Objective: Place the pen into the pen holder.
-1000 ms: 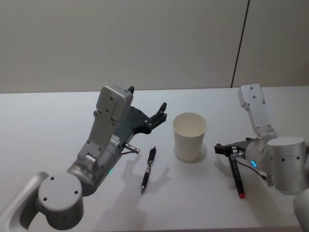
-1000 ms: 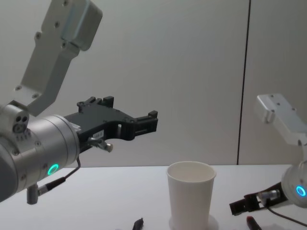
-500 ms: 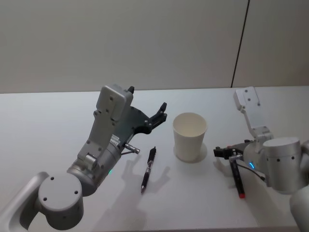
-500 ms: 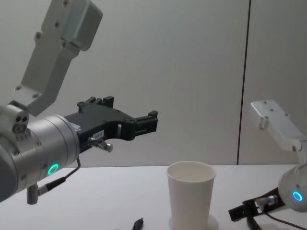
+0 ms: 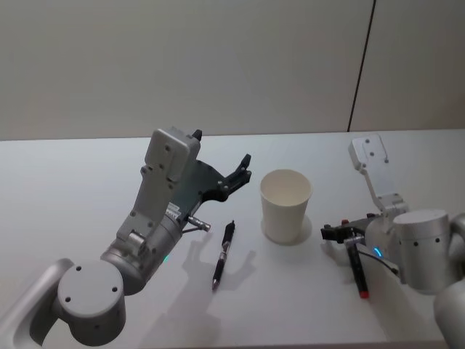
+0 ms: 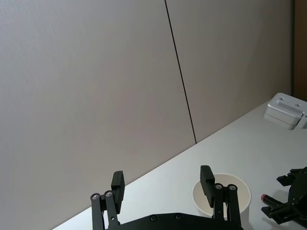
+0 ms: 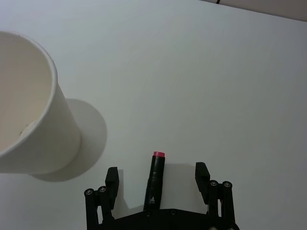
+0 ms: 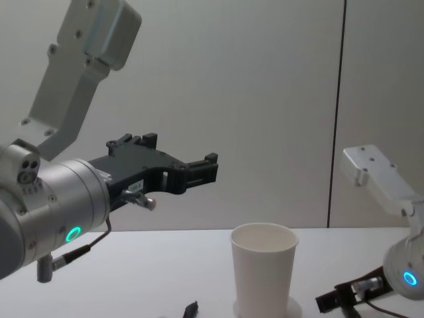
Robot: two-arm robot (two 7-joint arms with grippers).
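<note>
1. Pen with the red end (image 7: 153, 184) lies flat on the white table (image 5: 73, 182). The right gripper (image 7: 157, 173) is low over it with its fingers (image 7: 112, 176) spread wide, one on each side, and neither touches the barrel.
2. In the head view, the right gripper (image 5: 340, 231) sits at the far end of that pen (image 5: 356, 269), whose red end points back toward the robot.
3. Just left of it, the paper cup (image 5: 285, 211) stands upright with its mouth open. It is near the right gripper but apart from it, with a strip of bare table between cup and pen.
4. In the chest view, the right gripper (image 8: 329, 303) is down at table level beside the foot of the cup (image 8: 263, 278).
5. On the other side, the left gripper (image 5: 240, 173) is held in the air to the cup's left, fingers apart and empty. The chest view puts the left gripper (image 8: 211, 169) well above the cup's rim.
6. Below that arm, a second, black and silver pen (image 5: 223, 254) lies on the table left of the cup. It is apart from the cup, and nothing is touching it.
</note>
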